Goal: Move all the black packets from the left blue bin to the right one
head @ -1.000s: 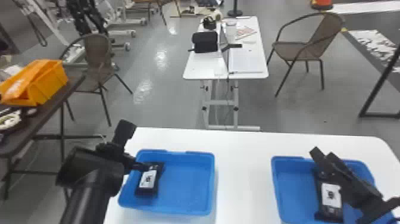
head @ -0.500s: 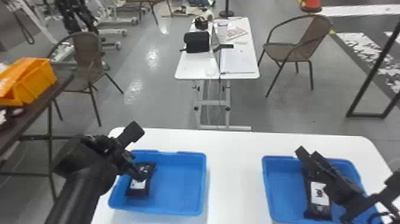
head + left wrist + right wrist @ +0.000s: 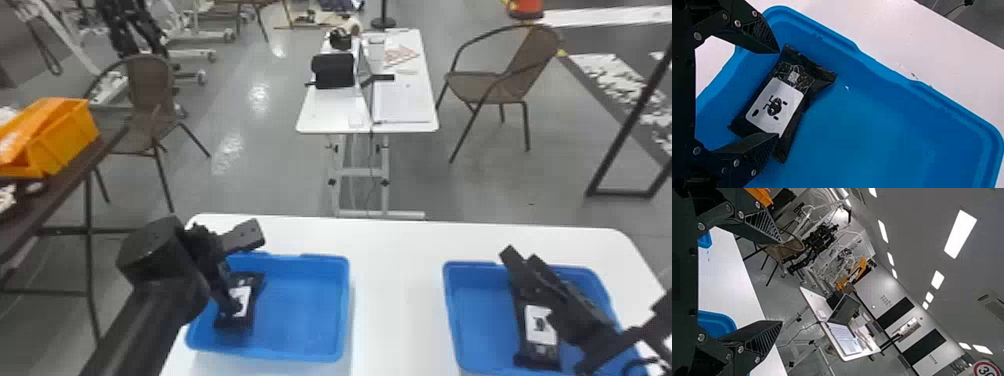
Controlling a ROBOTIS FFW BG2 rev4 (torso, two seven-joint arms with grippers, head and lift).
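In my head view, my left gripper (image 3: 246, 270) is at the left blue bin (image 3: 302, 310), with a black packet (image 3: 244, 301) inside. My right gripper (image 3: 521, 255) is above the right blue bin (image 3: 477, 320), where another black packet (image 3: 541, 325) lies. Both bins sit on the white tabletop (image 3: 392, 280).

In my left wrist view, the fingers are wide open near the packet.

In my right wrist view, the fingers are wide open too.
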